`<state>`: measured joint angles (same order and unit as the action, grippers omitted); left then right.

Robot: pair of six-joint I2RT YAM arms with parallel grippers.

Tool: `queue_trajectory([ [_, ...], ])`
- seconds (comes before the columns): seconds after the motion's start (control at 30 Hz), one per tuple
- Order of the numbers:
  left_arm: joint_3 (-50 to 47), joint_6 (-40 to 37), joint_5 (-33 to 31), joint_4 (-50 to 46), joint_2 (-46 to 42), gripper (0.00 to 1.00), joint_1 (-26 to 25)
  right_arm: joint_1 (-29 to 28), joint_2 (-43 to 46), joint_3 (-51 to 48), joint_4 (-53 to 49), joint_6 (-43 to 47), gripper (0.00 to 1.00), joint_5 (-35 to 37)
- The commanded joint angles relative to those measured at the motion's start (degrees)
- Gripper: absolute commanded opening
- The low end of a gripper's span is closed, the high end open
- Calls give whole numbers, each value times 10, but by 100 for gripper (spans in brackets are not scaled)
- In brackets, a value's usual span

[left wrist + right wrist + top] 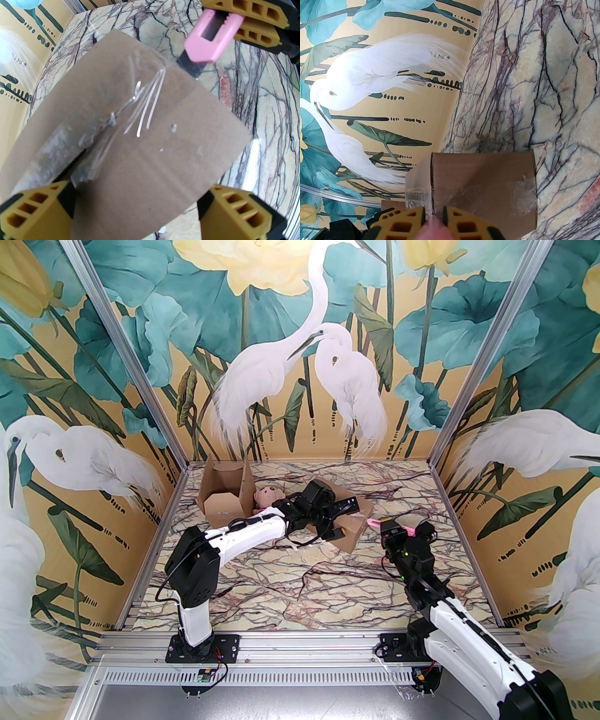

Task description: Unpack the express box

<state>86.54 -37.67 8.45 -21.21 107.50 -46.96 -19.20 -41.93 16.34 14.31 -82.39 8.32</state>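
1. The express box (pixel 152 164), with clear tape over its top seam, sits in the far half of the tabletop (pixel 328 587), roughly midway between the left and right edges.
2. The left gripper (pixel 137 187) has its fingers spread wide, one on either side of the box. I cannot tell whether they press on it.
3. The right gripper (pixel 433 211) has its fingers closed on a pink utility knife (pixel 206 39), whose blade tip is at the box's taped edge.
4. An open carton (pixel 225 495) stands near the far-left corner, with a doll (pixel 268 495) just beside it.

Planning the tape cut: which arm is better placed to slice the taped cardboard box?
Right: the right end effector grips the pink utility knife, blade at the taped brown cardboard box; the left end effector straddles it, open.
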Motion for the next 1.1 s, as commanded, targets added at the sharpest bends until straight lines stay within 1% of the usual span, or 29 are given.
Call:
queue_trajectory([
  [0.0,14,52,-93,55,25,89,25,-13,42,-6,-59,-22,0,-131],
  [0.23,15,53,-101,50,24,88,27,-7,72,-8,-115,-15,0,-145],
  [0.53,24,70,-107,32,25,87,28,-8,161,-3,-202,-2,0,-77],
  [0.63,24,73,-106,28,24,87,27,-7,183,3,-235,3,0,-65],
  [0.73,23,73,-106,24,23,87,27,-7,203,0,-247,1,0,-53],
  [0.87,27,80,-110,21,22,87,22,-8,194,-2,-231,-6,0,-48],
  [1.0,38,100,-145,25,27,88,6,-14,148,13,-204,-11,0,-57],
  [1.07,38,101,-148,26,27,89,2,-21,137,25,-201,-7,0,-49],
])
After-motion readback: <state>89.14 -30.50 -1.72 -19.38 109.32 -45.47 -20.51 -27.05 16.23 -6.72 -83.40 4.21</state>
